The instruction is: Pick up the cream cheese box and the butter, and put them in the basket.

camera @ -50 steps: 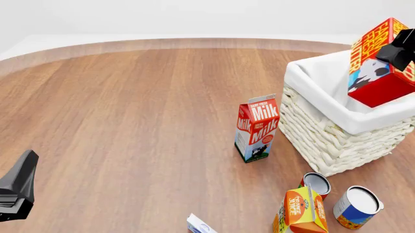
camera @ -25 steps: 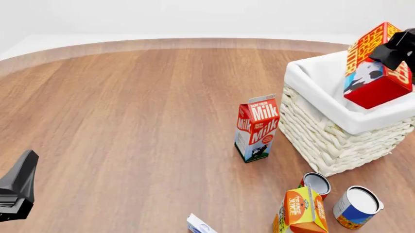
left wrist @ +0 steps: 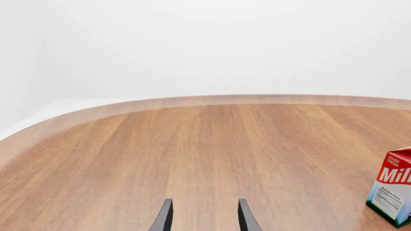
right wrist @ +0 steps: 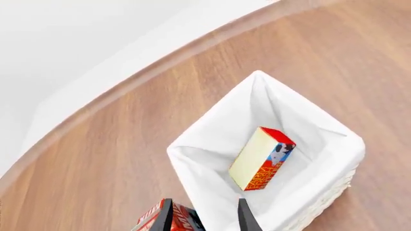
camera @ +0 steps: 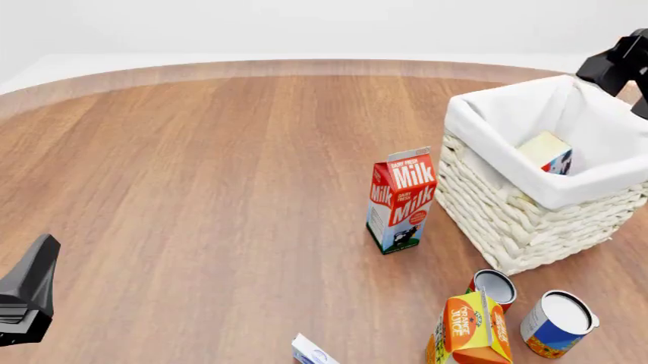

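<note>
Wood-grain table with a curved far edge is set against a plain white background. Near its right edge stands the basket, and the butter lies inside it on the white liner, tilted, with a pale end face turned up; in the right wrist view the butter is seen lying aslant across the basket floor. The right gripper is held above the basket with its fingers parted and nothing between them, so the butter is judged delivered. The cream cheese box lies at the near edge of the table, only partly in view, well apart from the basket. The left gripper is spread open and empty, held over bare wood near the left edge.

The step in hand is judged to be the withdrawal of the right arm, followed by the reach for the box. The arm should be lifted straight up before being swung, so that the liner is not snagged. The milk carton stands just beside the basket, with the juice carton and two cans close to the near-right corner; a path clear of these should be chosen. Since the box is flat, it is best gripped across its narrow sides.
</note>
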Available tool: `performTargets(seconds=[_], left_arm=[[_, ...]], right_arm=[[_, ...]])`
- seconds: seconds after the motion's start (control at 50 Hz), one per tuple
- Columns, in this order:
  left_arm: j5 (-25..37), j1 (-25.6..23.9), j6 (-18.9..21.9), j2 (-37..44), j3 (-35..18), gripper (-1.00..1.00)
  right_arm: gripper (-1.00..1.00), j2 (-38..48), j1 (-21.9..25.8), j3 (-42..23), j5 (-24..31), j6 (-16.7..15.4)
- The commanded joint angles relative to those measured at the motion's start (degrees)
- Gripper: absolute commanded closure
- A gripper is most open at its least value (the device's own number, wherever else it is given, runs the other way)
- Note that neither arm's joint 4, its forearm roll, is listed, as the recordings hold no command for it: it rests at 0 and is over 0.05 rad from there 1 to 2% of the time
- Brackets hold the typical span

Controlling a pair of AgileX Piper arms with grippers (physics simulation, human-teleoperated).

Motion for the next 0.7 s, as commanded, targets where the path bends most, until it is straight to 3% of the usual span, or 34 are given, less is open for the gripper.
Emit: performTargets(seconds=[0.02,0.26,0.56,0.66,0.68,0.7], left_arm=[[0.00,0.00,0.00,0.00,0.00,-1.00],[0.00,0.00,0.00,0.00,0.00,-1.00],[0.00,0.00,0.00,0.00,0.00,-1.00],[0.00,0.00,0.00,0.00,0.00,-1.00],[0.00,0.00,0.00,0.00,0.00,-1.00],[0.00,0.00,0.00,0.00,0.00,-1.00]], right_arm=[[-1.00,-1.38,2.54,-1.52,2.20,-1.55],[-1.00,-2.42,13.80,-10.33,10.85,-7.99],[-1.00,0.82,27.84,-19.93,16.79,-13.87],[-1.00,0.83,27.84,-19.95,16.80,-13.87],[-1.00,1.67,31.98,-20.79,17.24,-16.01],[-1.00,1.68,31.99,-20.81,17.26,-16.01]])
